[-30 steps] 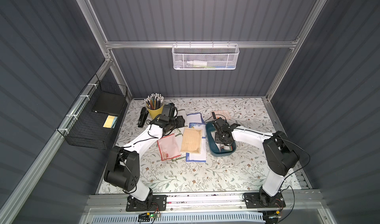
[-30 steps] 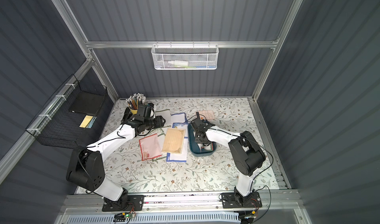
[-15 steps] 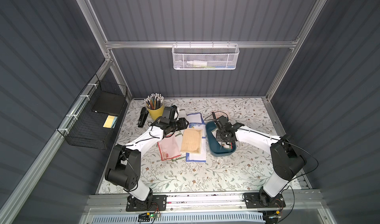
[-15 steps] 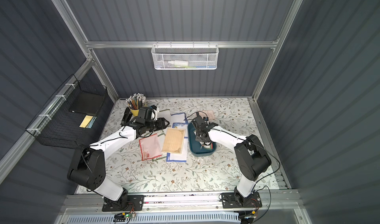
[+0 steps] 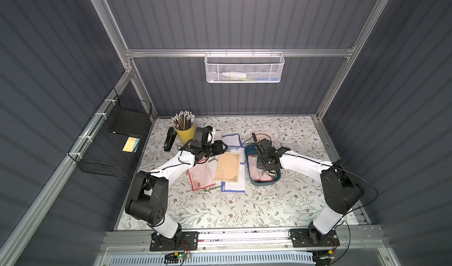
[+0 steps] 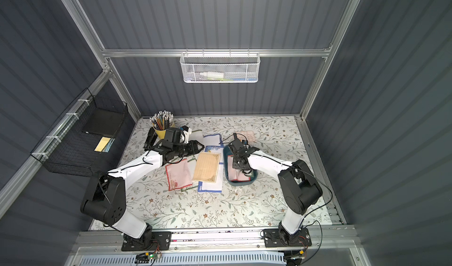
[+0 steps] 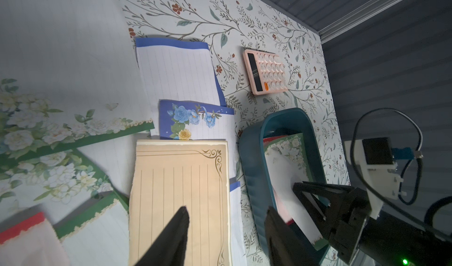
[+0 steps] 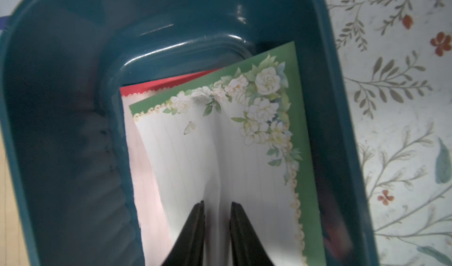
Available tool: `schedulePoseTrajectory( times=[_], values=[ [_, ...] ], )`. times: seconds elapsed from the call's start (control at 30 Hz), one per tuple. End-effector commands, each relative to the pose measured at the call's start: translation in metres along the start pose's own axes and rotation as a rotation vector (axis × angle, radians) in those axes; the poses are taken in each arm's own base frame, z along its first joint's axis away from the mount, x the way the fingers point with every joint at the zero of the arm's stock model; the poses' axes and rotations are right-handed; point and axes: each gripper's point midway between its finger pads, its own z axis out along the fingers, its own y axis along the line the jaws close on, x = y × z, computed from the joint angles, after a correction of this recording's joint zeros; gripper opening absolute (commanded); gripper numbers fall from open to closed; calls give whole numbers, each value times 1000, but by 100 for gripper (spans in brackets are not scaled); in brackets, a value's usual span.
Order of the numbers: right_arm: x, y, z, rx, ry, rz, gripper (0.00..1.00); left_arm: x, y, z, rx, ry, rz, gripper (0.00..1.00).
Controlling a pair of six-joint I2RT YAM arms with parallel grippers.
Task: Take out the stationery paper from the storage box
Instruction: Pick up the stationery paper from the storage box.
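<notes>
right end effector (image 8: 217,203) narrowly parted astride buckled green-bordered sheet (image 8: 244,154) in glossy teal storage box (image 8: 61,106), grip unclear. left end effector (image 7: 226,208) spread over tan sheet (image 7: 176,179); pink calculator (image 7: 265,73) near box.

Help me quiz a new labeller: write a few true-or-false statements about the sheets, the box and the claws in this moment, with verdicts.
1. The tan sheet lies on the table, outside the storage box. True.
2. The storage box is empty. False: a green-bordered sheet lies in it, with a red-bordered sheet underneath.
3. The right claw is down inside the storage box, over the green-bordered sheet. True.
4. The left claw grips the tan sheet. False: its jaws stand apart with nothing between them.
5. The calculator sits in the storage box. False: it lies on the table, outside the box.
</notes>
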Motion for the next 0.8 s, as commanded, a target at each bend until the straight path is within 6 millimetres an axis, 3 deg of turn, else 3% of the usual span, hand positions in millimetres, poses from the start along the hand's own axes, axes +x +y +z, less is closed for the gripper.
schedulePoseTrajectory(
  times=[0.0,0.1,0.37,0.77],
  values=[
    [8,-1,7,10,29,-3,16,9,4,8,6,30,-14,53],
    [5,1,3,-9,12,-1,1,10,4,8,5,33,-15,53],
    [-11,-1,-20,-16,-52,17,0,10,-2,9,40,41,-25,53],
    [-43,5,-87,-188,-259,89,0,-3,-66,-6,299,27,-144,54]
  ],
)
